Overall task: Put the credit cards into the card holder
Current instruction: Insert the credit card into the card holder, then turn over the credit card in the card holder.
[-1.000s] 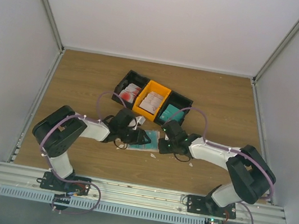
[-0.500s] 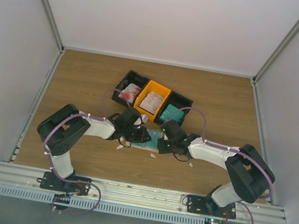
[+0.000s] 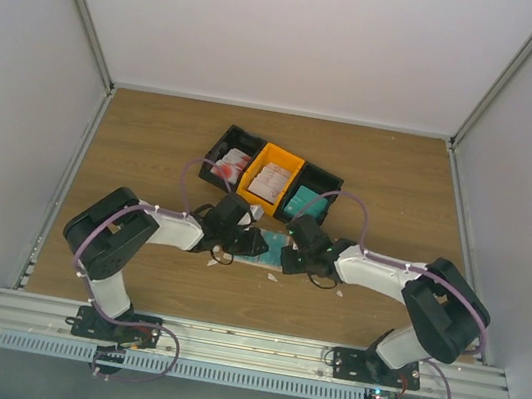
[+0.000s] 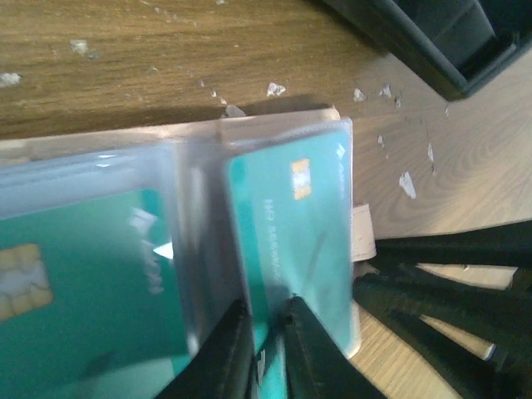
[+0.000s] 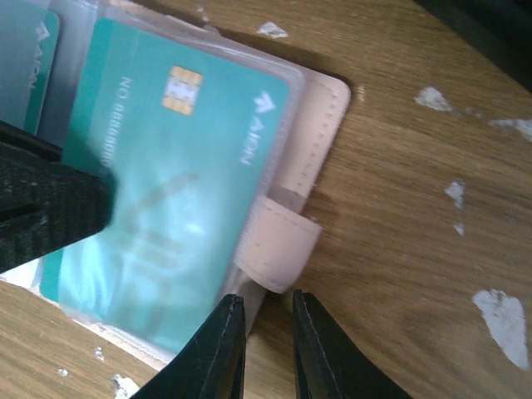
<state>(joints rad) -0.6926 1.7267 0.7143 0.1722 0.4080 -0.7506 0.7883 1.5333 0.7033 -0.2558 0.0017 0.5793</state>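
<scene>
- Card holder (image 3: 268,252) lies open and flat on the table (image 3: 152,151), between the two grippers. Its long axis runs from one gripper across to the other.
- Left gripper (image 4: 264,309): jaws stand all but together, with only a thin slit and teal showing in it. The tips are down on the holder's clear pocket leaf. Cannot tell whether the leaf is nipped.
- Teal credit card (image 4: 291,241) sits in the pocket directly ahead of those tips. Its long axis runs straight away from the gripper, crosswise to the holder's, with the chip (image 4: 301,179) at the far end.
- Second teal card (image 4: 83,283) is in the pocket to the left of the tips, blurred.
- Right gripper (image 5: 268,301): jaws a narrow gap apart, tips at the holder's outer edge. The snap tab (image 5: 278,249) points back at the gap, its free end just ahead of the tips. Cannot tell whether it is pinched.
- Black bin (image 4: 432,50) lies beyond the card, ahead and right of the left gripper.
- White scraps (image 5: 499,324) lie on the wood right of the right gripper.
</scene>
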